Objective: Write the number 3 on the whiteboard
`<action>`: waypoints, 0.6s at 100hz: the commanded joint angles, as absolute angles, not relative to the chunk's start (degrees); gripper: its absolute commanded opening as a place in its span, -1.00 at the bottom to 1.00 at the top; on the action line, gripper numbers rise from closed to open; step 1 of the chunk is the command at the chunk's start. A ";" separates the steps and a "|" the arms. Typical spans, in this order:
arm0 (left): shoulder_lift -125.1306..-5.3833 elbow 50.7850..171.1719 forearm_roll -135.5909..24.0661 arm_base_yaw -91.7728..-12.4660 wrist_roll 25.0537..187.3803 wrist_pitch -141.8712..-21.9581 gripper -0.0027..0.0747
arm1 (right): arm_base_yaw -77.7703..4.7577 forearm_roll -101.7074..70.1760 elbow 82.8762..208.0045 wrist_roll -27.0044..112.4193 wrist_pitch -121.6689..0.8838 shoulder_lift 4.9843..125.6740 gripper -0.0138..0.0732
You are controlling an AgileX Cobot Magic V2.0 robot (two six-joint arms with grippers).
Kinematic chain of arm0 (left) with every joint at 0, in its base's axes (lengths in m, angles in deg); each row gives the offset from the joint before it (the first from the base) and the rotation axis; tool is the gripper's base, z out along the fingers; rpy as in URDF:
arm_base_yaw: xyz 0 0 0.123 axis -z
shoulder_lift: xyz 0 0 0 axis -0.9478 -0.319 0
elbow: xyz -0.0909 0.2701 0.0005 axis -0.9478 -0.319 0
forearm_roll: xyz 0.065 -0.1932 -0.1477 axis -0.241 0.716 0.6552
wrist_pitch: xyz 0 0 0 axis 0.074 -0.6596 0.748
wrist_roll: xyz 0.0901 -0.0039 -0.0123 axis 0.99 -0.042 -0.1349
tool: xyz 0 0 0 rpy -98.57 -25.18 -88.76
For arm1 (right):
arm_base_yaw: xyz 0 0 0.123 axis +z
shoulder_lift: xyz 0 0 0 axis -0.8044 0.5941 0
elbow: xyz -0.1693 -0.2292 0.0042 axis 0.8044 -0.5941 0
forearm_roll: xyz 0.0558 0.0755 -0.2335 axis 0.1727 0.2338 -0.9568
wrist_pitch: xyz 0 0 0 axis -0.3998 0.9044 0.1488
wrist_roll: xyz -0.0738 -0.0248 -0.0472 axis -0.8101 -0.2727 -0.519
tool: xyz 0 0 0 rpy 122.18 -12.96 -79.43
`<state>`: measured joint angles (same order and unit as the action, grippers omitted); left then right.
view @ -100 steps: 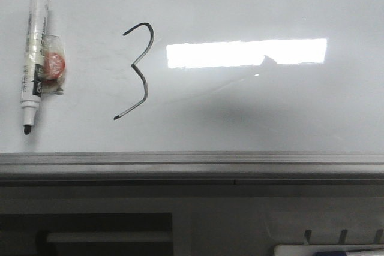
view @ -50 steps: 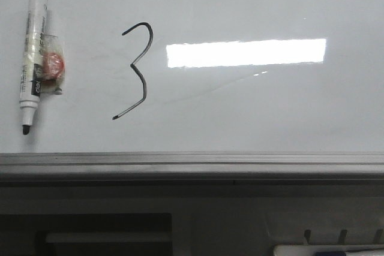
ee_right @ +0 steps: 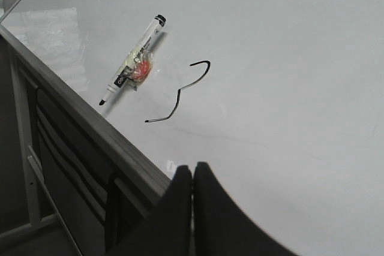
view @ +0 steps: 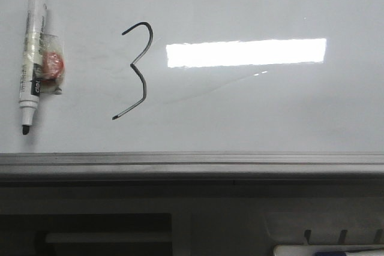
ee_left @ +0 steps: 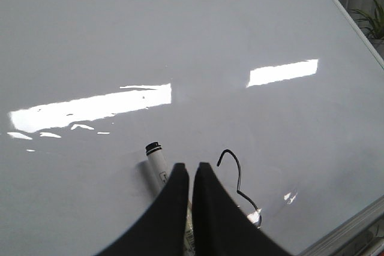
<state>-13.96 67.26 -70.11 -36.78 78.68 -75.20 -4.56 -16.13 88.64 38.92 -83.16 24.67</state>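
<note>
Though seemingly finished, number 3 (view: 137, 70) sits on glossy whiteboard (view: 240, 118), fresh ink likely smearing if touched. Beyond left end effector (ee_left: 192, 172), pinched shut and empty; ahead of right end effector (ee_right: 193, 175), likewise closed on nothing. Marker (view: 32, 58) light, rigid, best gripped mid-barrel.

My left gripper (ee_left: 192, 175) and my right gripper (ee_right: 192, 175) each show in their own wrist view with both black fingers pressed together, tips meeting with only a thin seam between them, nothing held, and neither arm appears in the front view.
</note>
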 commanded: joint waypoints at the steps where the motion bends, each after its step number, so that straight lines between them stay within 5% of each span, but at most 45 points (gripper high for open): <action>1: -14.42 68.77 -70.03 -36.86 78.67 -71.30 -0.99 | -4.85 -16.99 90.16 39.01 -87.26 24.82 -0.78; 60: -14.42 65.62 -74.93 -38.17 77.82 -70.65 -0.99 | -4.85 -16.99 90.16 39.01 -87.26 24.82 -0.78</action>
